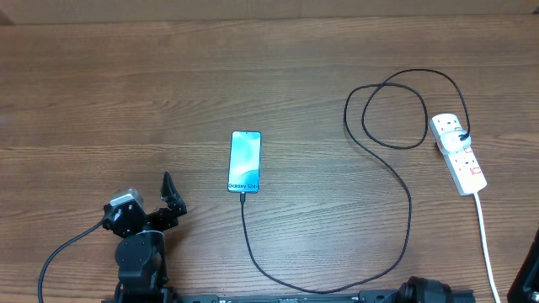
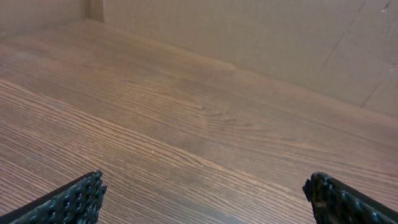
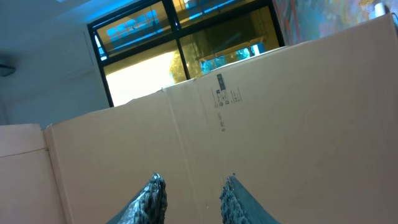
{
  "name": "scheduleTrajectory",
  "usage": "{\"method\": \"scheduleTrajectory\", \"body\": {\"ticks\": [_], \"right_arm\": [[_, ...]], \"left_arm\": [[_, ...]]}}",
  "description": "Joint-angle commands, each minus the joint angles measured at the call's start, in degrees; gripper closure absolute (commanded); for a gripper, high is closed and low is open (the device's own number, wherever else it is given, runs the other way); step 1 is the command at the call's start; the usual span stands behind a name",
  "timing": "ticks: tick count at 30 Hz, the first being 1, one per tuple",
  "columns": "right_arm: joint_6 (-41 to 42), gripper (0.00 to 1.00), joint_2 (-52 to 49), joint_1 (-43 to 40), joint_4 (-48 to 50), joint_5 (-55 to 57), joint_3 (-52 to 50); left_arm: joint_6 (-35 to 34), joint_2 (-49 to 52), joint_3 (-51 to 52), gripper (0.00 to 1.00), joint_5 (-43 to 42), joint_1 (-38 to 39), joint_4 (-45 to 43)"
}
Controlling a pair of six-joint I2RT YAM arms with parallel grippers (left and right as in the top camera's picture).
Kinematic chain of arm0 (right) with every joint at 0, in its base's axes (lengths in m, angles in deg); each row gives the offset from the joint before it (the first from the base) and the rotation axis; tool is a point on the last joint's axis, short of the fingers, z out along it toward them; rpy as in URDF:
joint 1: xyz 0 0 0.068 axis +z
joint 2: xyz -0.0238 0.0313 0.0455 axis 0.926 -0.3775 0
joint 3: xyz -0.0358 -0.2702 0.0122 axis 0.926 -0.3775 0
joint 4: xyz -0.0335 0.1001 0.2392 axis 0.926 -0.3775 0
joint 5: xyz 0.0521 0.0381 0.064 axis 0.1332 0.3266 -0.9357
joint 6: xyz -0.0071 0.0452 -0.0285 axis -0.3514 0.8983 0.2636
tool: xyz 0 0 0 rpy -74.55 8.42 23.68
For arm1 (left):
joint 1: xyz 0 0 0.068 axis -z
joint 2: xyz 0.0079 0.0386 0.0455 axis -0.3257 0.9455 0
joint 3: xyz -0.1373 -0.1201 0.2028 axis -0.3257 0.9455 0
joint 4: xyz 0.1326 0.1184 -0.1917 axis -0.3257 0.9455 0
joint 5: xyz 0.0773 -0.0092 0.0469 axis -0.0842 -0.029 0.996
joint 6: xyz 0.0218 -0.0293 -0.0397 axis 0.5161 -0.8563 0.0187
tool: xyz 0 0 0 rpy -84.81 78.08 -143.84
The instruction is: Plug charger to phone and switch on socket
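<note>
1. Wooden table (image 2: 186, 124): brown, grained surface lying below and ahead of the left gripper (image 2: 204, 186) fingers.
2. Cardboard wall (image 3: 298, 124): upright beyond the right gripper (image 3: 194, 186) fingers; small dark printed marks (image 3: 221, 93) above the fingertips.
3. Window (image 3: 186, 43): dark-framed, above the cardboard's top edge, farther beyond those fingers.

Phone (image 1: 244, 162): slim, dark-edged, flat on wood, screen up and lit light blue, "Galaxy S24" text at near end.

Charger cable (image 1: 243, 217): thin, black; tip meets phone's near edge, looks plugged in. Runs toward near table edge, sweeps right, climbs, coils in loose loop, ends in plug on power strip.

Power strip (image 1: 458, 153): white, elongated, far right, slightly angled; red switch, position unreadable; white cord trails toward near edge.
</note>
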Motion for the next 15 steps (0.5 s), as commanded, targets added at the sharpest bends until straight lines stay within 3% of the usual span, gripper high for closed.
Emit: {"method": "scheduleTrajectory", "body": {"ticks": [1,15], "right_arm": [[-0.1,0.69,1.4,0.7,0.4,-0.1,0.0],[-0.4,0.66,6.8,3.7,0.5,-0.1,0.1]], "left_arm": [[0.9,-2.4,0.4,0.00,0.8,-0.5,-0.2],[0.9,-5.9,0.5,0.00,0.6,-1.2,-0.6]]}}
